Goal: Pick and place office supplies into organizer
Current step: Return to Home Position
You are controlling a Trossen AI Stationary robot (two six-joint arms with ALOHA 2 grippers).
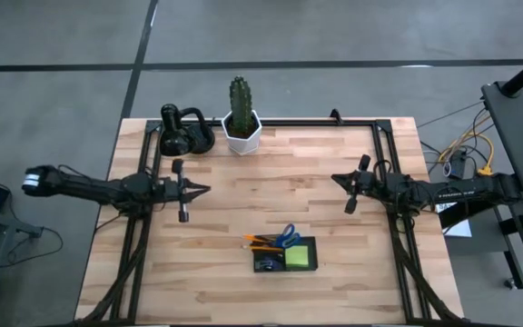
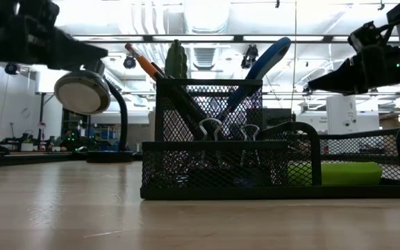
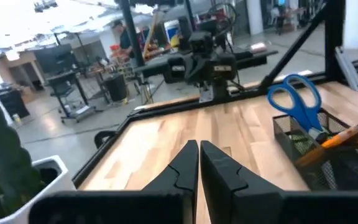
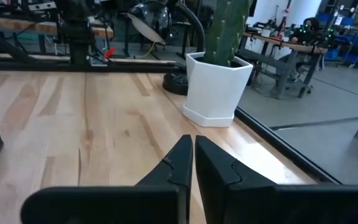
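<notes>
While both arms hang above the table, you can see your left gripper [image 1: 203, 190] and right gripper [image 1: 337, 178] pinched closed on nothing, tips facing each other. The organizer [image 1: 284, 269] sits on the wood between them, off to the side of both tips. Blue scissors [image 1: 287, 238] and orange pencils [image 1: 257, 242] stand in its mesh cup. The green sticky-note pad [image 1: 300, 256] lies in the compartment toward the right gripper. Clips [image 2: 210, 128] poke above the low wall.
</notes>
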